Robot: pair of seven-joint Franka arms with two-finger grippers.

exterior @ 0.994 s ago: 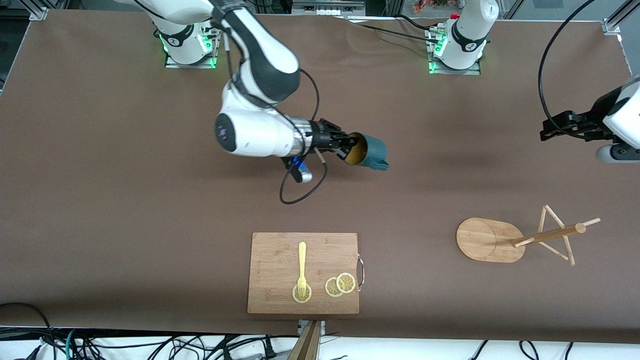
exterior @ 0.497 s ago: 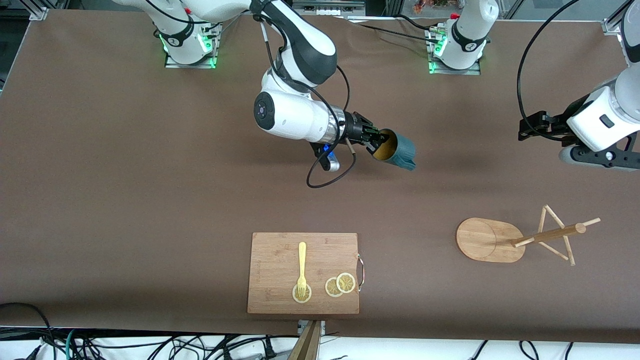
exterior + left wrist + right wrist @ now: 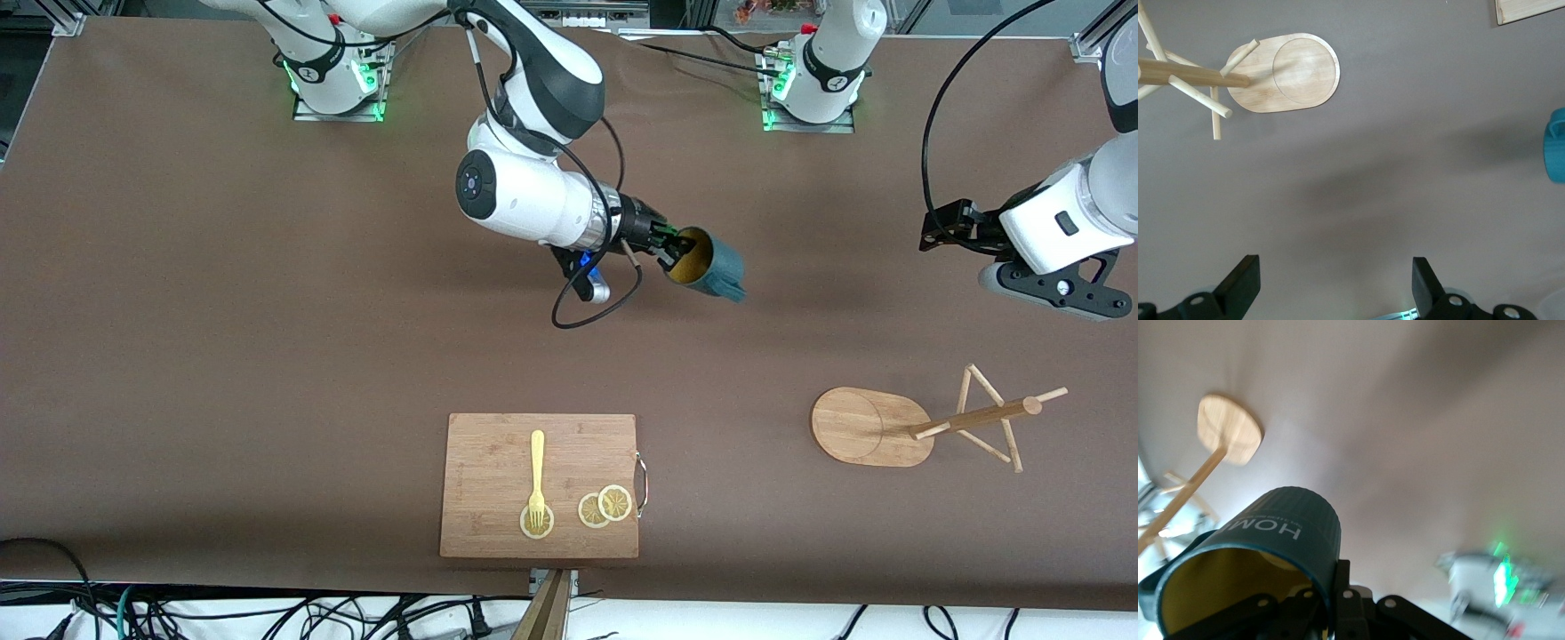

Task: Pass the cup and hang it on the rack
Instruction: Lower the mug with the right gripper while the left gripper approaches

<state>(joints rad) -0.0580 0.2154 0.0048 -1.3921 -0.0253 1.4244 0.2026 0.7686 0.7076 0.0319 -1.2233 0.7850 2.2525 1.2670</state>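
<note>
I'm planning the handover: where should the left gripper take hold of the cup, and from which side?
The right gripper pinches the cup by its rim, lying sideways in the air, bottom toward the left arm's end. The open left gripper would probably best close across the free teal body near the bottom, coming from that end, leaving the handle clear for a rack peg.

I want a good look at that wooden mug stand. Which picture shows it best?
The front view: the whole rack shows there, with oval base, post and pegs, toward the left arm's end of the table. The left wrist view shows the base and part of the pegs, cut off at the edge. The right wrist view shows it blurred.
</note>
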